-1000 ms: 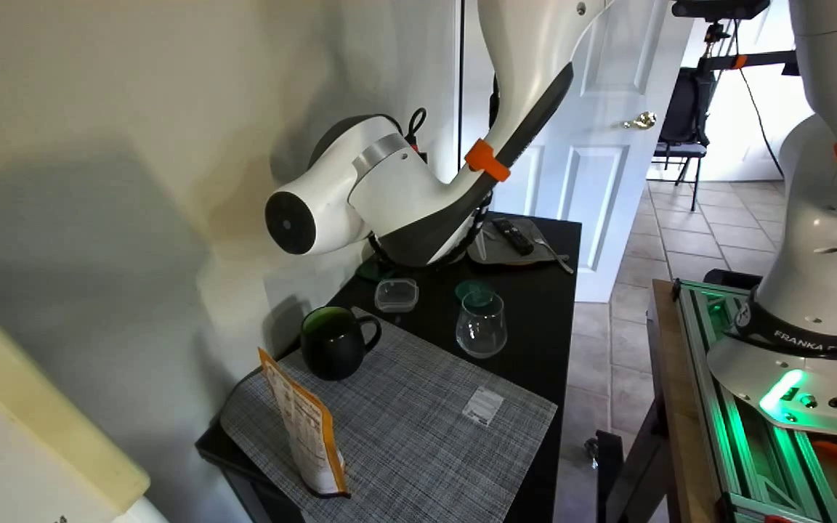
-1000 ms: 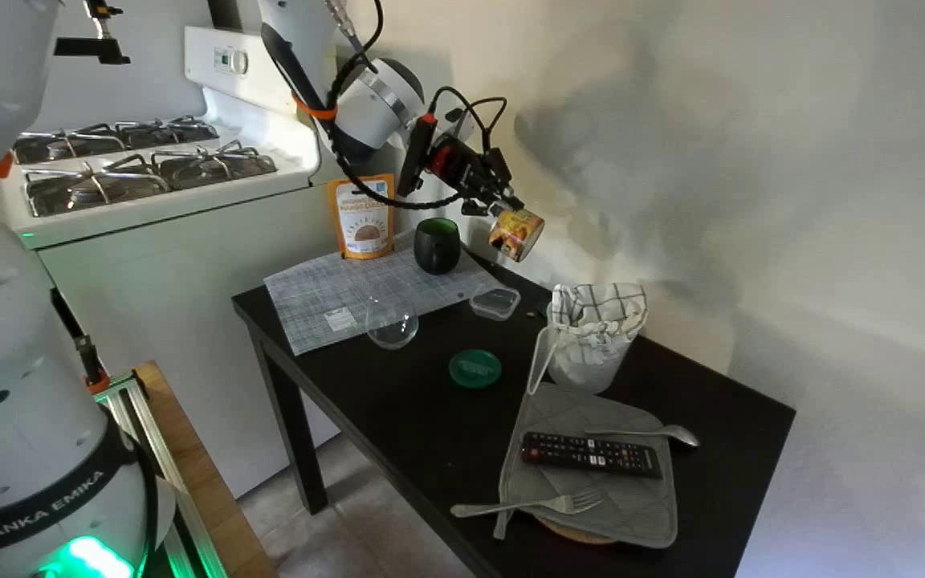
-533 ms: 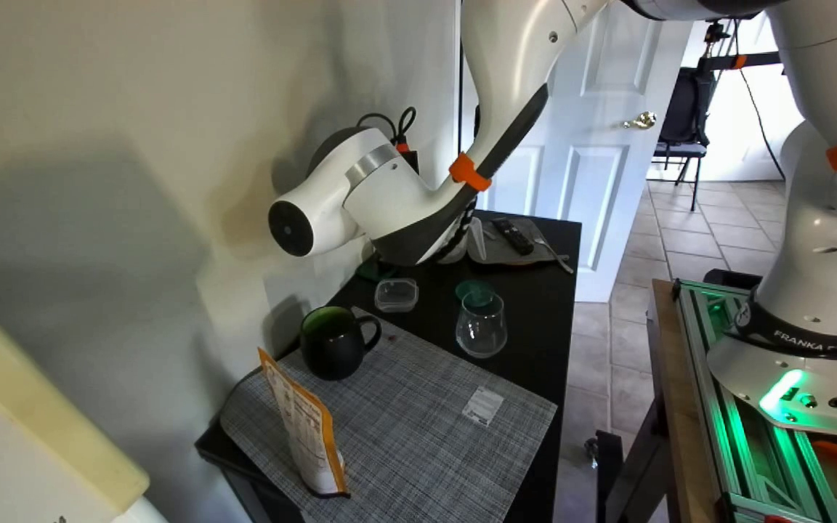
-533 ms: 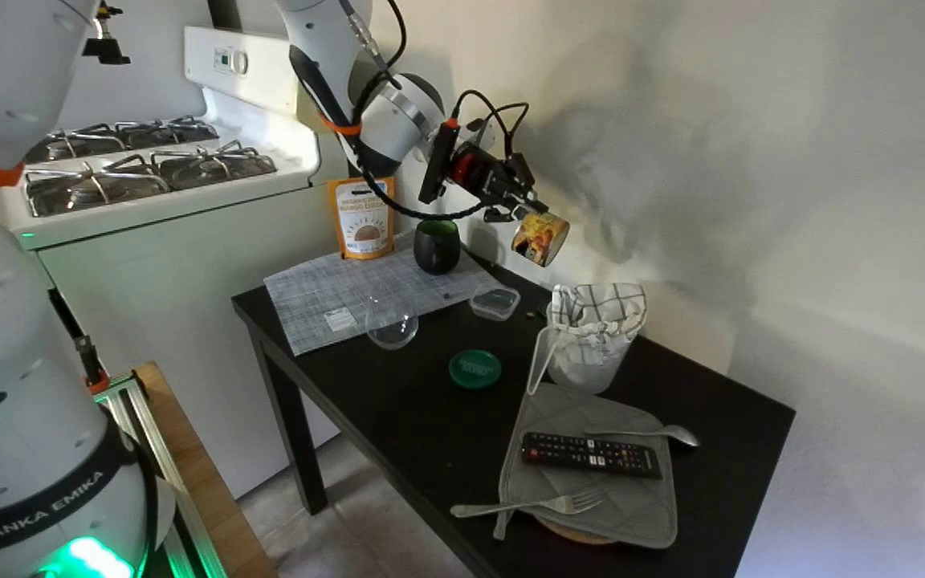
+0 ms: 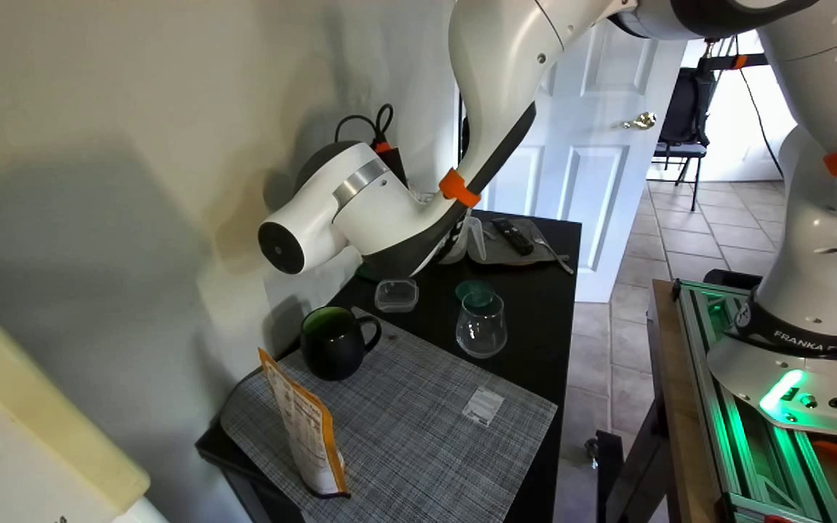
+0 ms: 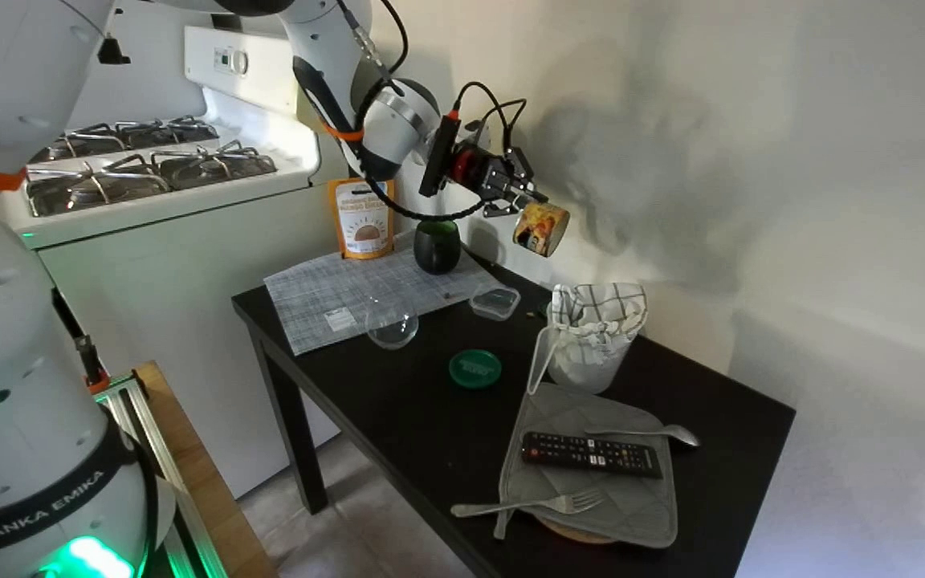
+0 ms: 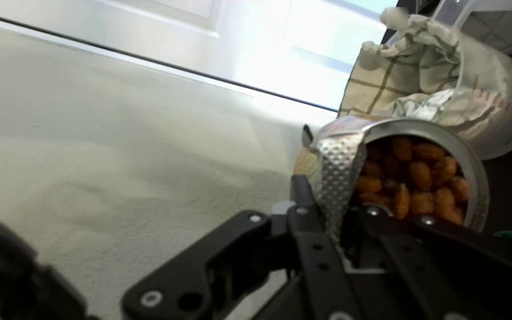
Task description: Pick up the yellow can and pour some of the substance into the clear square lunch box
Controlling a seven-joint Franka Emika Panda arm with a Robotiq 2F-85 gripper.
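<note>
With the black, two-fingered hand (image 7: 337, 198) I hold a short, cylindrical orange-yellow can (image 6: 539, 228) in the air, in front of a pale wall (image 6: 751, 201). The fingers are clamped on the can at its rim, where a silver foil lid (image 7: 339, 169) is peeled back; I cannot tell whether they pinch the foil alone or the can's side as well. The can is tilted, and in the wrist view its round mouth faces me, showing reddish-brown, nut-shaped pieces (image 7: 420, 178) inside. In an exterior view the can hangs higher than, and to the right of, the small, low, clear square lunch box (image 6: 495, 303), which rests on the black table (image 6: 422, 425).

To the box's left there, a grey woven placemat (image 6: 318, 301) carries a dark mug (image 6: 437, 249) with a green inside and, farther left, an upright orange-and-white pouch (image 6: 364, 221). A round, clear drinking glass (image 6: 392, 325) stands just beside the mat. Nearer than the box lies a flat, round green lid (image 6: 475, 368). To the lid's right, a frosted plastic cup (image 6: 584, 368) holds a white checked cloth (image 6: 597, 309). At the near right, a grey quilted pad (image 6: 559, 409) bears a black remote control (image 6: 591, 455), with a metal fork (image 6: 533, 504) and a metal spoon (image 6: 659, 433) lying partly on it. A white gas stove (image 6: 189, 241) stands at the far left.
</note>
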